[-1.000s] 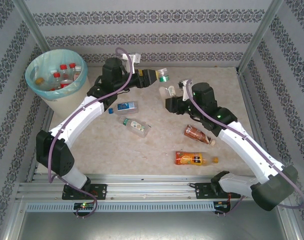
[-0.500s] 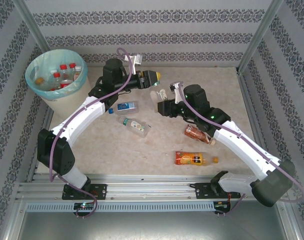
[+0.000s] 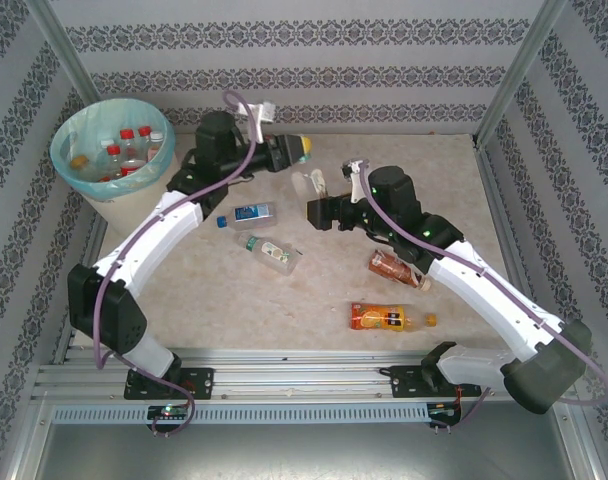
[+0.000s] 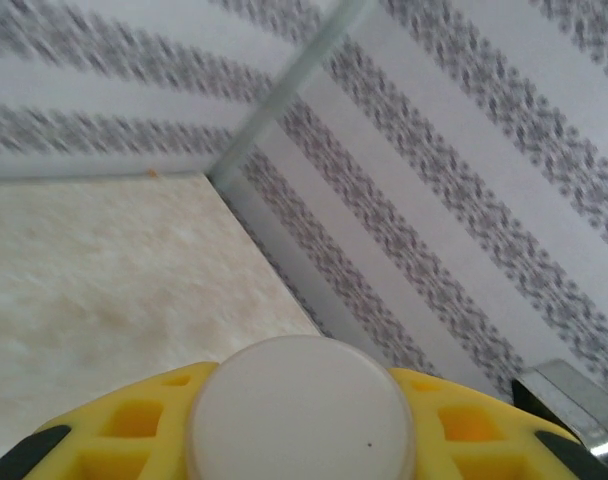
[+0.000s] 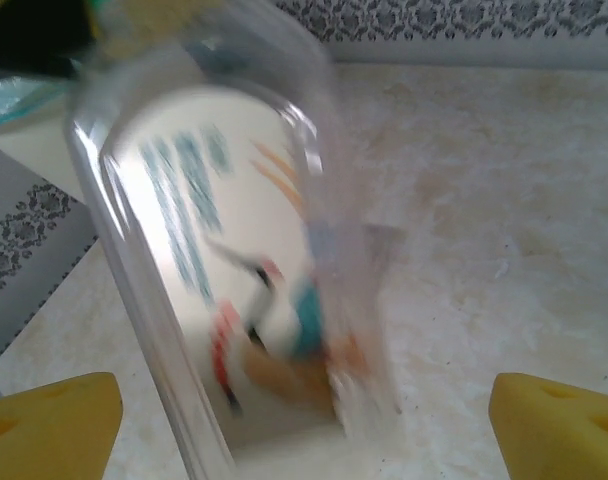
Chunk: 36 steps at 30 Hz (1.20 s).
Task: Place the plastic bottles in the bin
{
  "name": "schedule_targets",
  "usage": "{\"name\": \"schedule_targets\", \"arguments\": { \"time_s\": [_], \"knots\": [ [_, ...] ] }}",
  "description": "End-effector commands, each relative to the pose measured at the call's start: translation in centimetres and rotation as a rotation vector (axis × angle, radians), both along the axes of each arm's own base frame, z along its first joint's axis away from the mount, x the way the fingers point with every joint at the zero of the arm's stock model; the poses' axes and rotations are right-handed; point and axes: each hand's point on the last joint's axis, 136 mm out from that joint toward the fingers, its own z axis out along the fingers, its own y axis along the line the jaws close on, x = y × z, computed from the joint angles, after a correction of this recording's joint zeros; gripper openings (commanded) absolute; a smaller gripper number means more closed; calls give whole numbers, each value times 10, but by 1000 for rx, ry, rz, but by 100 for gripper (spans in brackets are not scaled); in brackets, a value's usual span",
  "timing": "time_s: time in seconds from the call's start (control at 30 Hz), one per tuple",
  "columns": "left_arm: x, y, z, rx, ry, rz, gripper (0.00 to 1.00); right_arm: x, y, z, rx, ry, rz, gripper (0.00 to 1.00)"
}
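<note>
Our right hand (image 3: pixel 313 206) has its jaws spread wide. In the right wrist view its yellow fingers (image 5: pixel 46 418) sit at the two lower corners, well clear of a clear plastic bottle (image 5: pixel 234 250) between them. That bottle is blurred, with a white label marked in blue, red and teal, and it is held up off the surface (image 3: pixel 434 180). From above it lies just beyond the right hand and just short of our left hand (image 3: pixel 302 149), which is stretched out over the far middle of the surface. In the left wrist view the left hand's yellow fingers (image 4: pixel 134 425) lie close against either side of a round white end (image 4: pixel 302 412). They are clamped on it, and it belongs to a bottle. The bin (image 3: pixel 60 152) stands at the far left corner, and red-capped bottles (image 3: pixel 126 148) are already inside it. Four more bottles lie on the surface: a blue-labelled one (image 3: pixel 252 213), a clear green-capped one (image 3: pixel 272 252), a brown one (image 3: pixel 396 268) under the right arm and an orange one (image 3: pixel 389 318) nearest us.
</note>
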Motion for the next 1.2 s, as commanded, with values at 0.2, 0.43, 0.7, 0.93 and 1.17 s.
{"name": "schedule_targets", "arguments": {
  "time_s": [0.2, 0.43, 0.7, 0.93, 1.17],
  "knots": [
    [-3, 239, 136, 183, -341, 673, 0, 5, -4, 30, 10, -108, -28, 96],
    [6, 358, 129, 240, -297, 944, 0, 6, 1, 23, -23, -102, 5, 96],
    [28, 398, 107, 375, -309, 1052, 0, 6, 1, 22, -52, -114, 19, 96],
    [45, 390, 101, 297, -301, 970, 0, 12, 1, 15, -60, -107, 4, 95],
    [67, 374, 46, 353, -228, 906, 0, 18, 15, 10, -53, -64, 43, 95]
  ]
}}
